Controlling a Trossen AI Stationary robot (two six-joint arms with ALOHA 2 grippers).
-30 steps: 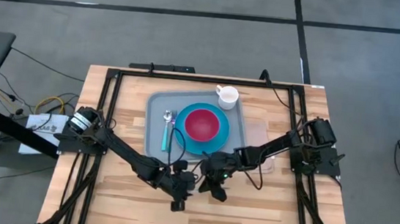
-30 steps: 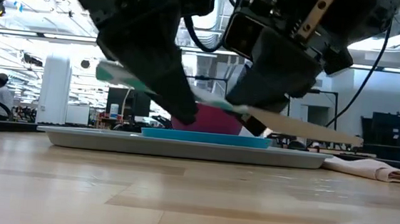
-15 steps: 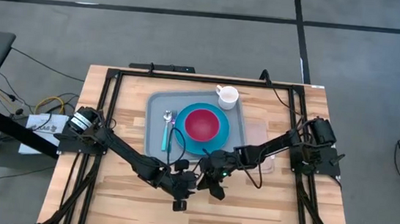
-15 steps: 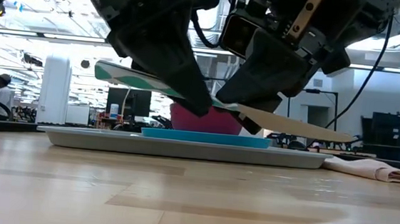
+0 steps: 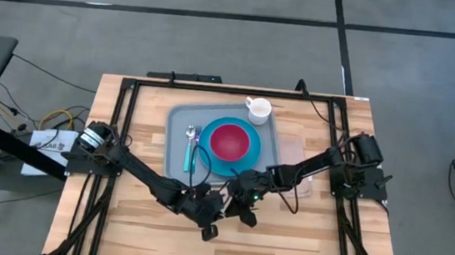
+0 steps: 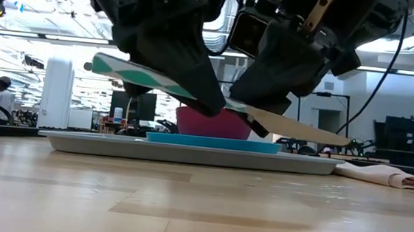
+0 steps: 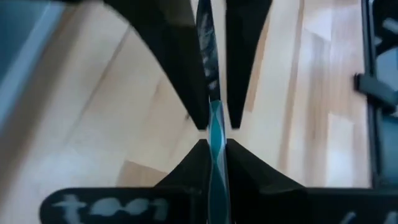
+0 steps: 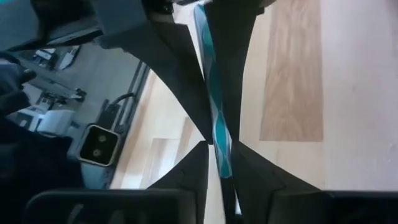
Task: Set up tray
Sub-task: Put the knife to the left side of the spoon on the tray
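A knife with a teal-and-white handle (image 6: 132,73) and a pale blade (image 6: 306,129) hangs in the air over the table's near middle, in front of the tray (image 5: 178,139). My left gripper (image 7: 216,146) is shut on it. My right gripper (image 8: 222,149) meets it from the other side. Its fingers stand slightly parted on either side of the knife, and a thin gap shows beside the knife in the right wrist view. The tray holds a blue plate (image 5: 206,152) with a red bowl (image 5: 230,141), a white cup (image 5: 258,110) and a teal-handled spoon (image 5: 190,147). My left gripper pinches the knife between its two fingers on the flat sides, near its middle, where the striped handle ends (image 7: 215,127). The fingers slant down from the table's left and lie across the knife. The knife is lifted clear and tilted, with the handle end higher toward the left and the blade lower toward the right.
A beige napkin (image 6: 384,174) lies on the wood to the right of the tray. Black frame rails (image 5: 130,93) run along the table's sides and far edge. Bare wood (image 6: 200,204) lies under and in front of the two grippers.
My left gripper has rolled about its own line and its fingers have come together on the knife. The knife has tipped a little, its handle end rising. It has also slid slightly toward the table's left. Both hands stay where they were.
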